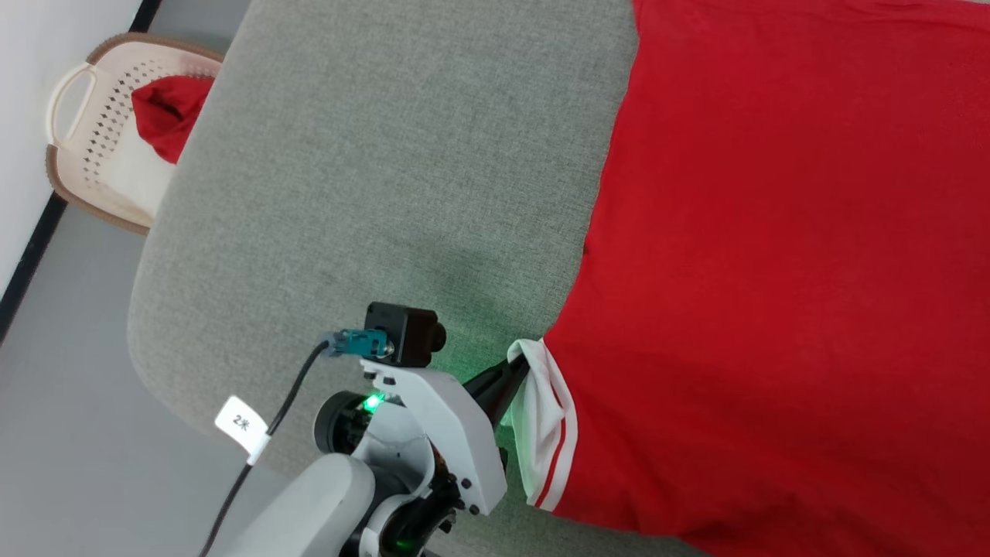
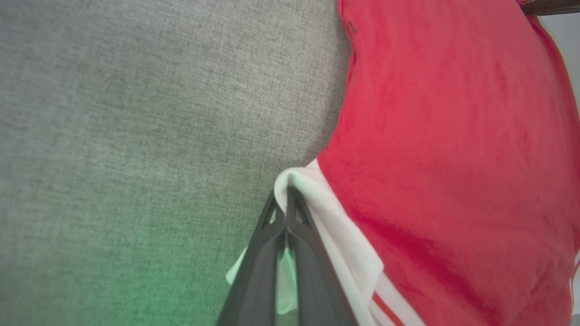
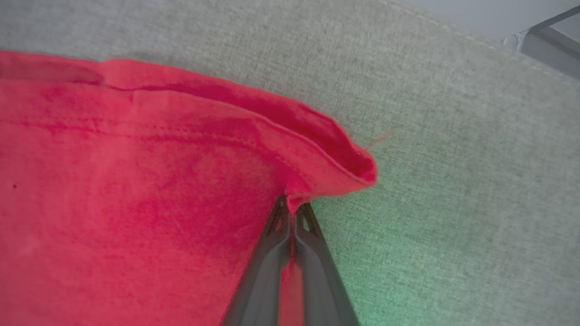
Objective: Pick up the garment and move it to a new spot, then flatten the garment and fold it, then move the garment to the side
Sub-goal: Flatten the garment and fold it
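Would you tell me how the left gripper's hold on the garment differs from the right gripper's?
The left gripper pinches the white sleeve with striped trim; the right gripper pinches a plain red hemmed corner. The sleeve wraps over the left gripper's tips, while the red corner curls open beyond the right gripper's. Both are shut on the garment, lying on the grey cushion.
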